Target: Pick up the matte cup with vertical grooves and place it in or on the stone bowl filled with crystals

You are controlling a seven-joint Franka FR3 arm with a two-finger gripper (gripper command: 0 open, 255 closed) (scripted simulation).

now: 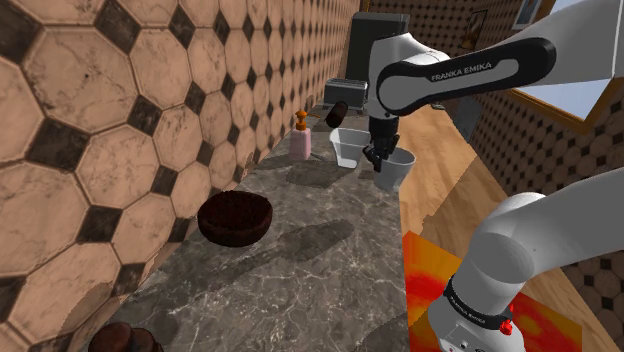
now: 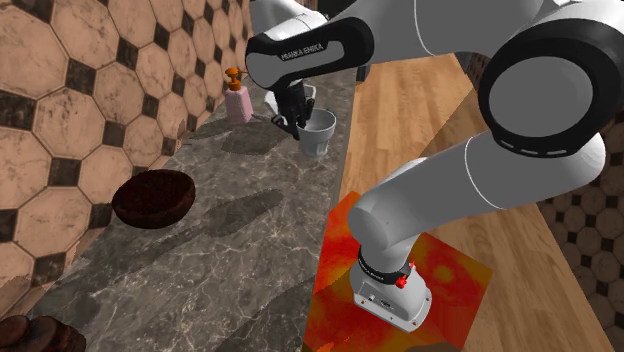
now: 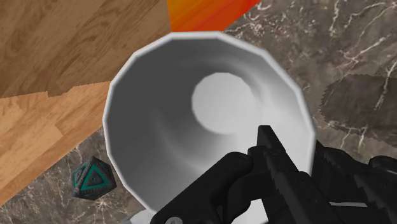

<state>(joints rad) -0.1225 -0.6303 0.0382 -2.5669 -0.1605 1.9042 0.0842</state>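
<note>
A plain white cup (image 1: pixel 397 167) (image 2: pixel 320 131) (image 3: pixel 191 127) hangs in my gripper (image 1: pixel 378 156) (image 2: pixel 300 123) (image 3: pixel 275 151), which is shut on its rim, one finger inside and one outside the wall. The cup is upright, near the counter's edge on the floor side, and I look straight down into it in the wrist view. The dark brown bowl (image 1: pixel 236 218) (image 2: pixel 153 197) sits on the marble counter (image 1: pixel 320 260) close to the tiled wall, well apart from the cup, toward the shoulder view's lower left.
A pink pump bottle (image 1: pixel 301 141) (image 2: pixel 237 101) and a white tub (image 1: pixel 349 146) stand beyond the cup. A dark green-edged polyhedron (image 3: pixel 93 180) lies on the counter below it. Dark round things (image 1: pixel 122 340) sit at the counter's near end. Wooden floor (image 2: pixel 420 130) lies beside the counter.
</note>
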